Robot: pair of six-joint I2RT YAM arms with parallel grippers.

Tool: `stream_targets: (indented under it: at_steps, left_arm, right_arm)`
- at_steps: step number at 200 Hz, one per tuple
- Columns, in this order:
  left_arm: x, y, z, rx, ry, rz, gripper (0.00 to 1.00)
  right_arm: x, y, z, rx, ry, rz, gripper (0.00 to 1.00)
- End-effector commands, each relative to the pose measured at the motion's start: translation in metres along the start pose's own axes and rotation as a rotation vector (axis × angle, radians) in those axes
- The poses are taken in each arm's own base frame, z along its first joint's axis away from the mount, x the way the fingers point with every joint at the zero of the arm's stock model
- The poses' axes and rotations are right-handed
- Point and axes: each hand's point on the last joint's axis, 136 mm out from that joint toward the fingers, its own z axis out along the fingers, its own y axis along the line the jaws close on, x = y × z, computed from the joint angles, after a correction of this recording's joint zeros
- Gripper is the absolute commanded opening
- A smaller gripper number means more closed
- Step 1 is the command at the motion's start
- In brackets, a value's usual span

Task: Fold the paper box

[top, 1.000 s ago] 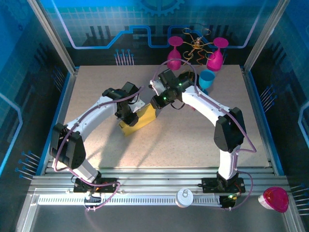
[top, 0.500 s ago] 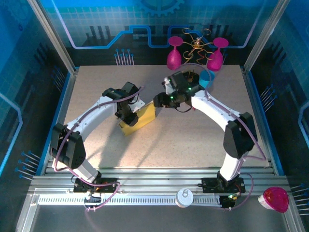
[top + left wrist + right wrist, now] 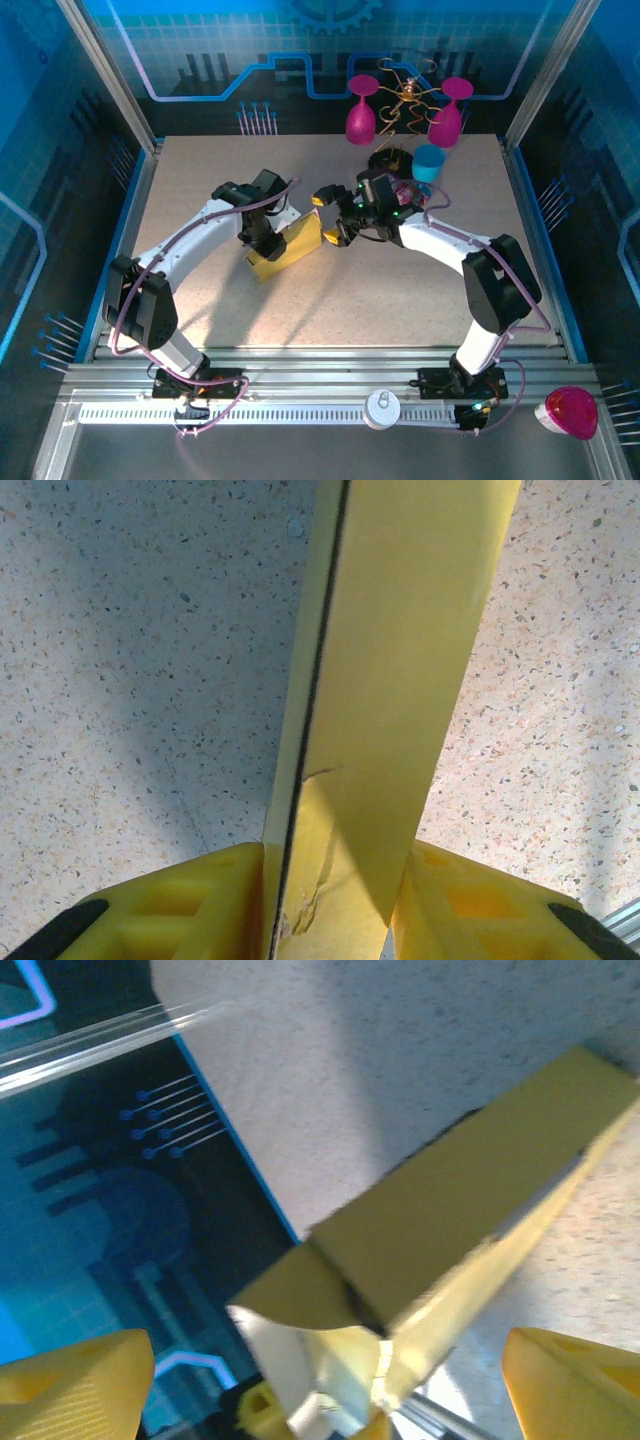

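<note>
1. Left gripper (image 3: pixel 330 905): jaws part open, clamped across whole box; yellow plastic fingers.
2. Paper box (image 3: pixel 290 247): centre-left of top view, held above speckled table (image 3: pixel 400 290). Thin yellow card, matte, flat panels, paler inside; small crease nr grip. Prob. light, stiff along panels only, dents easily; take hold flat on panel, nr fold lines.
3. Right gripper (image 3: pixel 330 217): jaws wide, holding nothing, just right of box end.

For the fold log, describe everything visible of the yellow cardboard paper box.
The paper box is thin yellow cardboard, paler inside, partly folded into a long narrow shape, held above the speckled table. The yellow-fingered left gripper is closed across the whole box, creased near the grip. The box's other end is open, a flap loose, facing the open right gripper.
</note>
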Motion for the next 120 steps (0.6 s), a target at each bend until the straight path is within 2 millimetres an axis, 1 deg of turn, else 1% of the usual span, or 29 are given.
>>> stream_targets:
  at_steps: [1,18,25,46,58,82,120]
  left_arm:
    - [-0.002,0.001,0.0,-0.006,0.0,0.007,0.36]
    - [-0.001,0.002,0.001,-0.008,0.002,0.008,0.36]
    - [-0.002,0.002,0.001,-0.008,0.0,0.008,0.36]
    - [-0.002,0.002,0.001,-0.009,0.001,0.008,0.36]
    - [-0.002,0.003,0.001,-0.011,0.002,0.009,0.36]
    - [-0.003,0.003,0.001,-0.015,0.002,0.01,0.37]
    - [-0.002,0.005,0.002,-0.023,0.003,0.01,0.37]
  right_arm:
    - [0.007,0.027,0.007,-0.078,0.037,0.028,0.87]
    - [0.011,0.02,0.013,-0.069,0.06,0.033,0.76]
    - [0.012,0.017,0.015,-0.066,0.065,0.036,0.74]
    - [0.011,0.005,0.017,-0.04,0.074,0.044,0.71]
    - [0.011,0.002,0.017,-0.03,0.072,0.043,0.69]
    - [0.009,-0.003,0.016,0.0,0.072,0.031,0.68]
    - [0.003,-0.012,0.022,0.036,0.08,0.032,0.67]
